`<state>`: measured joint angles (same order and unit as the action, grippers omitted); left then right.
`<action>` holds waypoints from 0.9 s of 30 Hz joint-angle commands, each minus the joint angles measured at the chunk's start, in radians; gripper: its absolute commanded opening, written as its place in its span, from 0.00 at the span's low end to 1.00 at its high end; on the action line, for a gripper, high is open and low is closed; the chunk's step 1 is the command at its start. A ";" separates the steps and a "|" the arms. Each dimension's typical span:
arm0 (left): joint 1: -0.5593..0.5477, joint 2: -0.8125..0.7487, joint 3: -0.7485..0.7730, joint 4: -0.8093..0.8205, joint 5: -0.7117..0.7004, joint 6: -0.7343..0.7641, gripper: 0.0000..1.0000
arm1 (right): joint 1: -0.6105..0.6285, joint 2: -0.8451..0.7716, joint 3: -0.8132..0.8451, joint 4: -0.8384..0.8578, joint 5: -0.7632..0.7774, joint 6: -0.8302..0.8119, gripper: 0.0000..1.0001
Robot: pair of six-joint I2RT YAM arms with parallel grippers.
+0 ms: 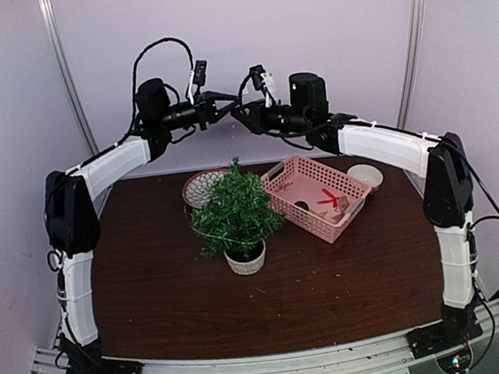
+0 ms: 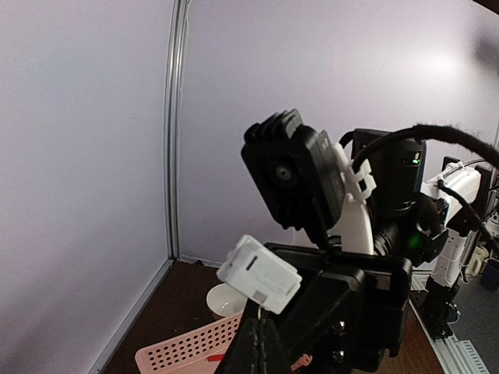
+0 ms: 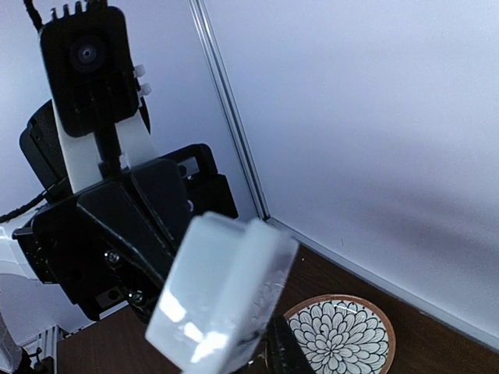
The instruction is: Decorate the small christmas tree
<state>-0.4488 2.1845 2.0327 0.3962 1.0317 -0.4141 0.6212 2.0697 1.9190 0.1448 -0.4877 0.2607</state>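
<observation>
the left gripper (image 1: 222, 109) is pressed together, held high above the table (image 1: 154, 295), tip to tip with the right gripper (image 1: 240, 115); the right one is almost closed. a small white piece (image 2: 260, 274) shows at the tips. below, the small christmas tree (image 1: 236, 211) stands mid-table in its white pot (image 1: 246, 261), with a patterned bowl (image 1: 198, 189) behind it and a pink basket (image 1: 317, 193) just to its right.

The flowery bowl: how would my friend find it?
Find the brown table, then the small christmas tree in its middle. The bowl peeks out behind the tree's left side. Only it has a petal pattern; the other bowl is plain white.
</observation>
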 commanded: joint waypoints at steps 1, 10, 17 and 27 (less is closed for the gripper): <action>-0.002 0.003 -0.011 0.039 0.001 -0.003 0.00 | -0.005 -0.043 -0.006 0.040 0.018 -0.001 0.07; 0.012 -0.001 -0.011 0.022 -0.040 -0.015 0.04 | -0.005 -0.070 -0.042 0.037 0.070 -0.023 0.00; 0.055 -0.055 -0.071 0.042 -0.097 -0.042 0.49 | -0.005 -0.085 -0.057 0.036 0.099 -0.036 0.00; 0.131 -0.387 -0.446 -0.158 -0.374 0.138 0.55 | -0.006 -0.092 -0.022 0.033 0.108 -0.038 0.00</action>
<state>-0.3252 1.9854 1.6989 0.3298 0.8230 -0.4038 0.6212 2.0254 1.8713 0.1577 -0.4004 0.2321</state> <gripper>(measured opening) 0.559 0.019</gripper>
